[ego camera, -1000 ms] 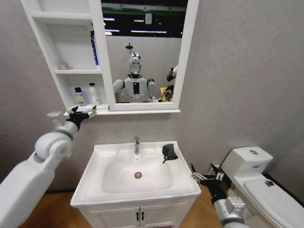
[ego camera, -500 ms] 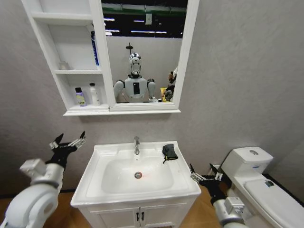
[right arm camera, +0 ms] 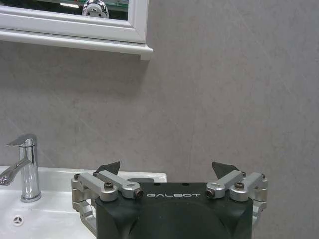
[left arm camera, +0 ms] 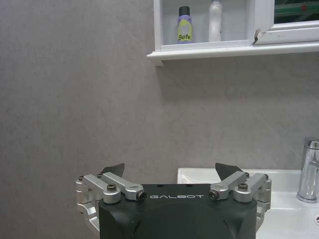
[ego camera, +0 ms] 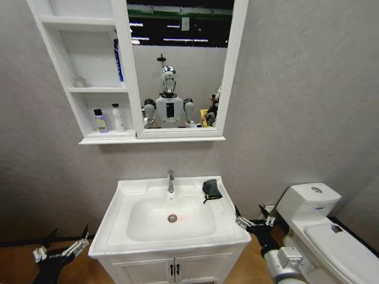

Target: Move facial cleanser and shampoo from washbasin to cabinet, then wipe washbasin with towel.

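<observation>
The white washbasin [ego camera: 118,228] with its chrome tap [ego camera: 170,180] stands in the middle of the head view. A small dark towel [ego camera: 211,189] lies on its back right rim. On the cabinet's [ego camera: 59,53] lowest shelf stand a purple black-capped bottle [ego camera: 99,120] [left arm camera: 185,25] and a white bottle [ego camera: 117,117] [left arm camera: 215,21]; I cannot tell which is the facial cleanser and which the shampoo. My left gripper [ego camera: 68,232] [left arm camera: 170,171] hangs open and empty, low beside the basin's left front. My right gripper [ego camera: 249,210] [right arm camera: 167,169] is open and empty by the basin's right edge.
A white toilet [ego camera: 320,225] stands close on the right, just beyond my right arm. Below the basin is a low white cupboard [ego camera: 172,269] with black handles. The mirror [ego camera: 177,65] adjoins the shelves. A blue item [ego camera: 118,59] leans on the middle shelf.
My left arm has dropped from the cabinet's lowest shelf to about basin height beside the basin's left front, gripper open throughout. The right arm has barely moved.
</observation>
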{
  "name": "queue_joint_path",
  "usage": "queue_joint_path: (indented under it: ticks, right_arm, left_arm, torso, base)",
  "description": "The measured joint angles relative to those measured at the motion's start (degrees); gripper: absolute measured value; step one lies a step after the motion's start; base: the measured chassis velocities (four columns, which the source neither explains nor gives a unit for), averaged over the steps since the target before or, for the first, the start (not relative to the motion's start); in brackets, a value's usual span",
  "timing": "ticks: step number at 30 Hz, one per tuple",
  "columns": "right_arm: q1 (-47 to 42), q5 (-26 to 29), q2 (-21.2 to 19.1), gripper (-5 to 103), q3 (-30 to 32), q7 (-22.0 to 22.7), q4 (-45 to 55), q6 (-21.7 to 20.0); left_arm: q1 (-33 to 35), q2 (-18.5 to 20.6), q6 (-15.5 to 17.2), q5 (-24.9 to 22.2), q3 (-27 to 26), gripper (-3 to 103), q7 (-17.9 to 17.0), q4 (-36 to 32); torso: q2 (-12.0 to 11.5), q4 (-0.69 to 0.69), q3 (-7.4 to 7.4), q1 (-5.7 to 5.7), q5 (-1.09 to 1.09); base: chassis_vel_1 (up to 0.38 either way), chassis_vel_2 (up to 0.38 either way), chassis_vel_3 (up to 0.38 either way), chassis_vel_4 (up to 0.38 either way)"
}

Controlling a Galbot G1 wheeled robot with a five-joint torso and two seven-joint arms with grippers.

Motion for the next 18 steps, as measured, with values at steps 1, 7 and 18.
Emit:
queue_joint_path:
  ticks: [1, 7, 18]
  right_arm:
    - [0.00, 0.00, 0.00, 100, 0.00, 0.00, 0.00, 0.00]
    - [-0.74, -1.16, 0.33, 100, -0.12, -0.73, 0.04, 0.38]
    - [-1.78, -1.86, 1.21, 100, 0.01, -0.67, -0.28, 1.70]
  left_arm:
    - [0.00, 0.00, 0.00, 0.00, 0.00, 100, 0.00, 0.00]
    - [-2.56, 0.65, 0.89, -1.25, -0.78, 100, -0.28, 0.11]
    - [-4.43, 1.36, 1.78, -2.12, -0.05, 100, -0.29, 0.20]
  torso:
    - [0.00, 0.00, 0.00, 0.00, 0.00]
    - [0.00, -0.01, 0.01, 0.01, 0.00]
    - [0.00, 0.00, 0.01, 0.01, -0.01]
  base:
    - [0.000, 0.000, 0.000, 0.000]
    - [0.000, 0.000, 0.000, 0.000]
    - [0.000, 0.000, 0.000, 0.000]
